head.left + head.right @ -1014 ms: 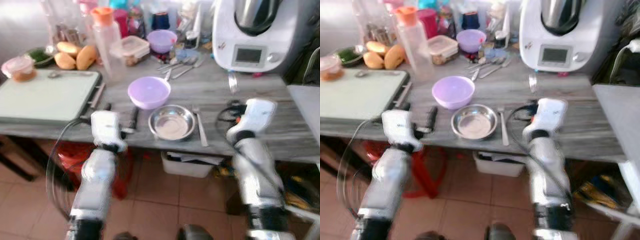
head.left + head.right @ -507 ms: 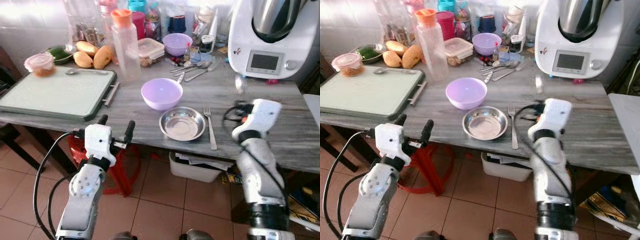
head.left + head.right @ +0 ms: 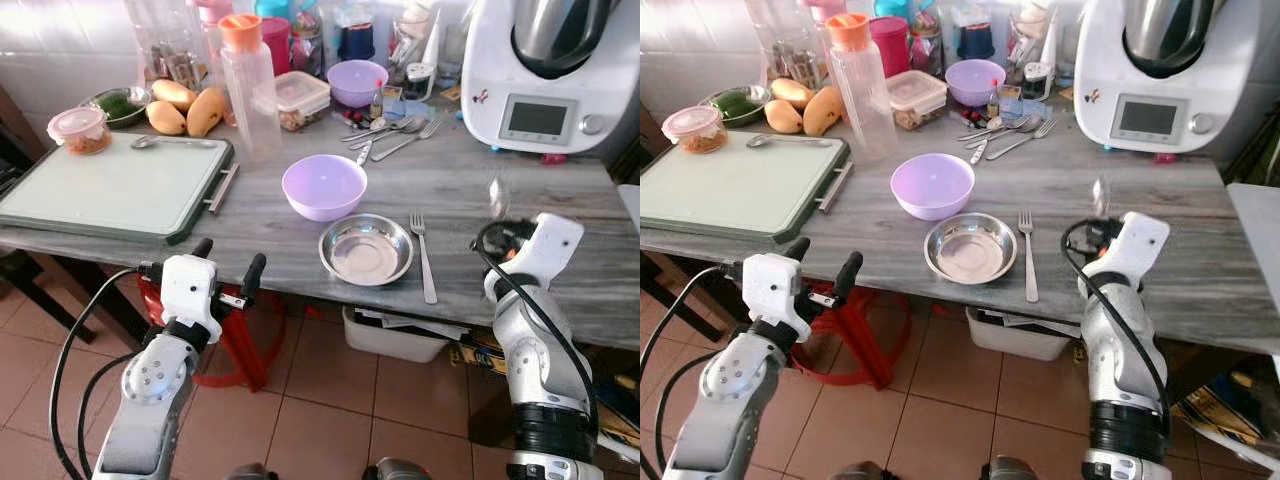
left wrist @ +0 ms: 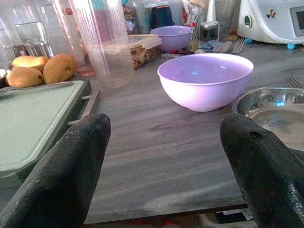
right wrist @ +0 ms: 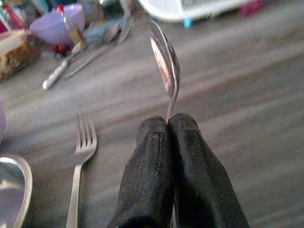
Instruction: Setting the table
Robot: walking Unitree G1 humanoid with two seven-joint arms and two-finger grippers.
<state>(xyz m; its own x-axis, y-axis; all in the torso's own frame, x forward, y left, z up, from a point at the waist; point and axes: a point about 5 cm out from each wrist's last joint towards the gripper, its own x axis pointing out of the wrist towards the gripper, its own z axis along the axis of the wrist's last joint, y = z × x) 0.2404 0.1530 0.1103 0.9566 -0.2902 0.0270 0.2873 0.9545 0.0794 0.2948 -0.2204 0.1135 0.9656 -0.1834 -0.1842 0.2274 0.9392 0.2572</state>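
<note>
I'm looking down on a grey wood-grain table (image 3: 300, 235) set against a white tiled wall, with terracotta floor tiles (image 3: 320, 400) below its near edge. The back of the table is crowded: a white kitchen machine (image 3: 545, 75) at the right, a clear bottle (image 3: 245, 90) with an orange cap, a lidded food box (image 3: 300, 100), a small purple bowl (image 3: 357, 82), loose cutlery (image 3: 385, 135), mangoes (image 3: 190, 105) and a green tray (image 3: 110, 190) at the left.

Nearer me sit a larger purple bowl (image 3: 323, 186) and, just in front of it, a steel dish (image 3: 366, 249). A fork (image 3: 423, 255) lies just right of the dish, tines pointing to the wall. The stretch of table right of the fork is bare wood out to the right end. Under the table I see a red stool (image 3: 245, 335) and a white bin (image 3: 395, 335).

My left gripper (image 3: 225, 275) hovers off the near edge, left of the dish, its fingers (image 4: 71, 171) spread wide and holding nothing.

My right gripper (image 5: 166, 124) is over the table right of the fork, jaws pressed together on the handle of a spoon (image 5: 165, 66). The spoon points forward from the fingertips, bowl towards the wall, above the wood and clear of the fork.
</note>
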